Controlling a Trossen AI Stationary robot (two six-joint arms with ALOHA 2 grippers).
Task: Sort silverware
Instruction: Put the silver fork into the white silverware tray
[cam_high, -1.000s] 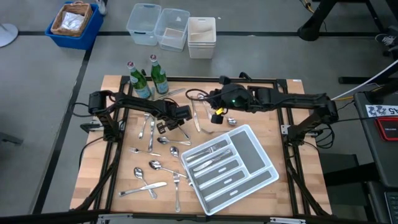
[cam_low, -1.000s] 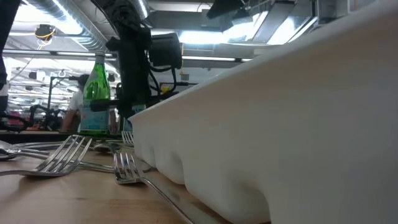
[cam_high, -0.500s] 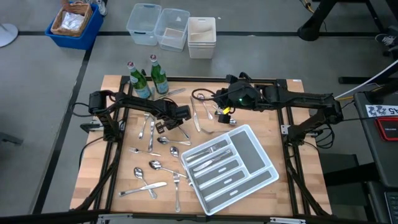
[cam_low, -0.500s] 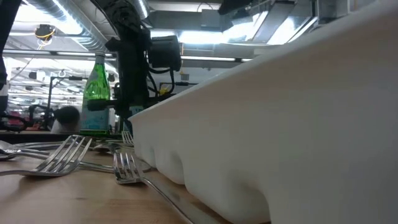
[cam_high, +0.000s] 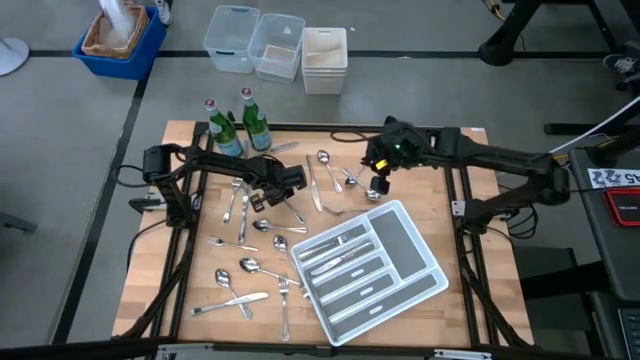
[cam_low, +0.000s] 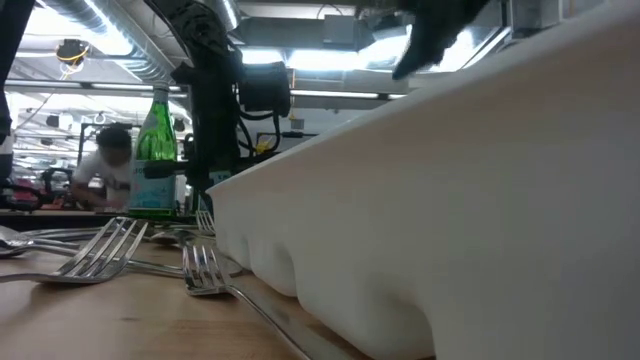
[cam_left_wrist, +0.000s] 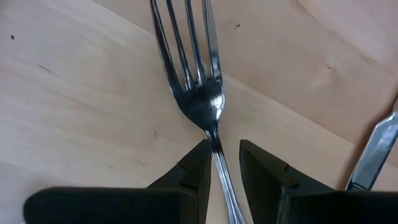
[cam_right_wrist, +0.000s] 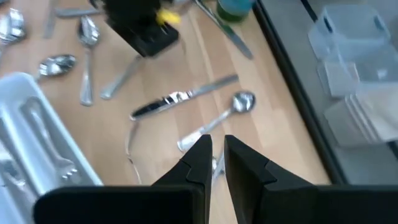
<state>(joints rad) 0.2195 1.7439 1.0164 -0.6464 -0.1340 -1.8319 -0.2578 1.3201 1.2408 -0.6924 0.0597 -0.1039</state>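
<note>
the left gripper (cam_left_wrist: 222, 171) has its dark fingers (cam_left_wrist: 193, 171) parted over the neck of a shiny silver-metal fork (cam_left_wrist: 196, 87) lying flat on the wooden surface (cam_left_wrist: 74, 106); tines point straight ahead. right gripper (cam_high: 378, 186) hovers nearby, fingers near-together, empty.

No text, label, brand or number can be read anywhere; the labels on the green bottles (cam_high: 226, 135) by the table's far edge are too small
</note>
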